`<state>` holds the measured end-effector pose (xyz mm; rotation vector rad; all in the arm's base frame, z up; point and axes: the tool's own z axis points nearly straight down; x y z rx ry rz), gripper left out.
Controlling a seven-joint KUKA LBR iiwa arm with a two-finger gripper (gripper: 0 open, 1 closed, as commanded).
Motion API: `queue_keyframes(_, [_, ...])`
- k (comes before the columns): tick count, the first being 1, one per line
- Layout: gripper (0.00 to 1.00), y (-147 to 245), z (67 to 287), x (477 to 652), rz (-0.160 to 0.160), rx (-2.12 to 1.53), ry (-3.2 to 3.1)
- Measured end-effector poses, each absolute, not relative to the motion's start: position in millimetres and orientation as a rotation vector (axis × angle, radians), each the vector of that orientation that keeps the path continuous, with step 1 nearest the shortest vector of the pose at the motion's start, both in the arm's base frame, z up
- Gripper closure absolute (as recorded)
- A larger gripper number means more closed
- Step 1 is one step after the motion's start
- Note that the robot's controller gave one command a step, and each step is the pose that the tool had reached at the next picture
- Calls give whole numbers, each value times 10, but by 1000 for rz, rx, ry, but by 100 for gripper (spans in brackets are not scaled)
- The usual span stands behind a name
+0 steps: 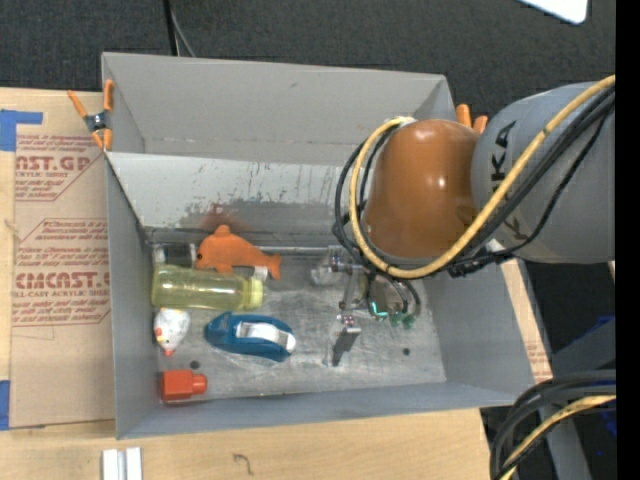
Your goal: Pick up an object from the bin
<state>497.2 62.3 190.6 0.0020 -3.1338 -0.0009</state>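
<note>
tool [345, 346] is held low over bare bin floor [415, 360], just right of blue-white gadget [250, 336], prob. the nearest pick as bottle [205, 290] & orange fish [235, 253] are set further left; spread or pressed can't be told

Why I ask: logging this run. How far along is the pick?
Done: the gripper is down inside the bin, over bare floor right of the blue-and-white object. In hand: nothing visibly held. Left: the whole pick; the orange fish toy, yellow bottle and red block lie at the left.
</note>
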Motion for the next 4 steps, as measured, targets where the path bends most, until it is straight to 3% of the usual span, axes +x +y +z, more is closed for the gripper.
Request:
queue_keyframes(1, [0,619,1948,4991,-2,1,-3142])
queue_keyframes(2, [0,1002,1336,5058,-3,-27,-3148])
queue_keyframes(3, [0,1221,1153,5074,2,152,-3132])
queue_keyframes(4, [0,1404,1247,5068,-2,42,-3142])
